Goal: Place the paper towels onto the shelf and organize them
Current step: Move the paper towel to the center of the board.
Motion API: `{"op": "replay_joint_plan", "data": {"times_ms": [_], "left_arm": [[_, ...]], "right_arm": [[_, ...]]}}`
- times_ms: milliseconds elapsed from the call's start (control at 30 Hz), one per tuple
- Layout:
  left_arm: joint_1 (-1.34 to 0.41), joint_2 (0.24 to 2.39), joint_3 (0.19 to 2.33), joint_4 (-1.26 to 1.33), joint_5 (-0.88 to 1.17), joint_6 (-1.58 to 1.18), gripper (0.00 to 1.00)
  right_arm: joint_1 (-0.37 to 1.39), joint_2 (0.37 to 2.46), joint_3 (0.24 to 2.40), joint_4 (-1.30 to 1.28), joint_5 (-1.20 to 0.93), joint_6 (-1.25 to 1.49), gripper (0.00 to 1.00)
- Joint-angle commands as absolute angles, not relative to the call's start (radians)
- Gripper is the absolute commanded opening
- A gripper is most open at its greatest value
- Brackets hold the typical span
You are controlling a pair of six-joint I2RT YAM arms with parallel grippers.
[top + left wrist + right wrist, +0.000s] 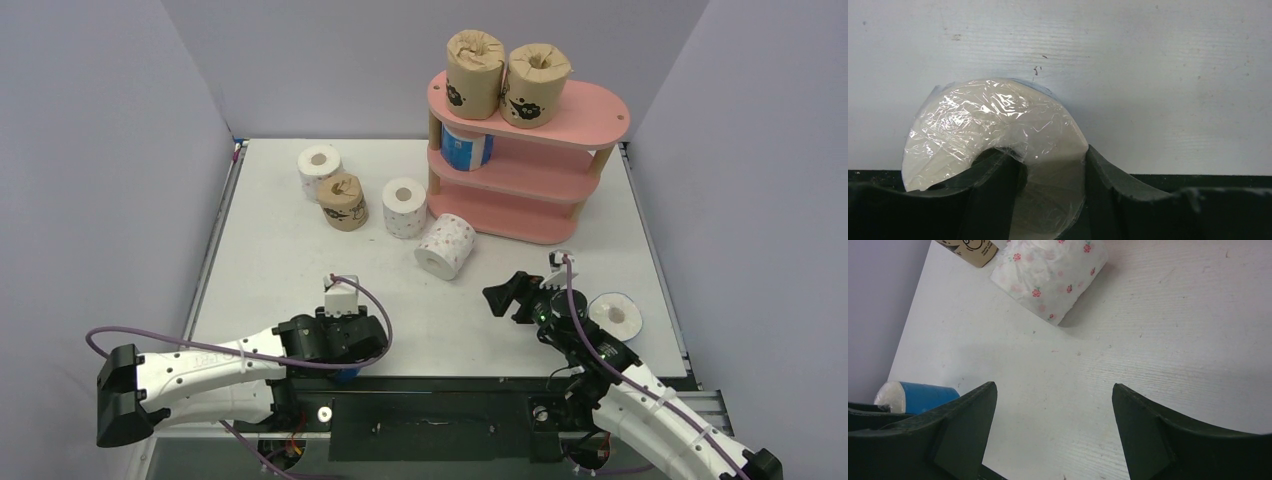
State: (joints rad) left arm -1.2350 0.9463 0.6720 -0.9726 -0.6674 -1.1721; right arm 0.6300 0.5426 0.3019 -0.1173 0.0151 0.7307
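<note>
Left end effector (1044, 152) sits astride a blue plastic-wrapped paper towel roll (993, 120) at the near edge of the white table (280, 260). One finger is over the core and the other against the outer wrap, jaws part-way apart; they pinch the roll. That roll stands on end, long axis upright, straight below the fingers. Right end effector (1054, 387) hangs wide apart above the table, holding nothing.

The pink three-tier shelf (590, 110) lies far off and to the right, nearer the right arm.

- **Brown rolls with black drawings** (475, 60), three: two on the top tier, one on the table.
- **Blue rolls** (467, 148), three: one on the middle tier, one at the left end effector, one beside the right arm.
- **White pink-dotted rolls** (445, 245), three: all on the table, one lying on its side.
</note>
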Motion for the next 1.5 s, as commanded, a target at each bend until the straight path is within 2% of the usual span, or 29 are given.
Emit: {"op": "replay_joint_plan", "data": {"times_ms": [0, 200, 567, 867, 1067, 1200, 1467], "left_arm": [[-1.235, 0.971, 0.745, -0.878, -0.639, -1.101, 0.38], [-1.237, 1.044, 0.878, -0.797, -0.636, -0.961, 0.38], [-1.230, 1.402, 1.089, -0.594, -0.541, -0.773, 0.38], [-1.228, 1.624, 1.248, -0.510, -0.466, -0.705, 0.38], [-1.229, 1.689, 1.288, -0.494, -0.438, -0.698, 0.39], [-1.230, 1.685, 1.281, -0.485, -0.451, -0.701, 0.47], [-1.237, 1.635, 1.295, -0.501, -0.479, -0.690, 0.83]], "right_arm": [[0.638, 0.513, 0.348, -0.149, 0.062, 0.707, 0.81], [0.638, 0.467, 0.417, -0.247, 0.114, 0.655, 0.81], [0.637, 0.433, 0.476, -0.373, 0.225, 0.639, 0.81], [0.638, 0.424, 0.471, -0.402, 0.282, 0.671, 0.80], [0.638, 0.438, 0.459, -0.411, 0.316, 0.697, 0.80], [0.638, 0.441, 0.434, -0.401, 0.363, 0.723, 0.80], [0.638, 0.521, 0.496, -0.442, 0.309, 0.690, 0.84]]}}
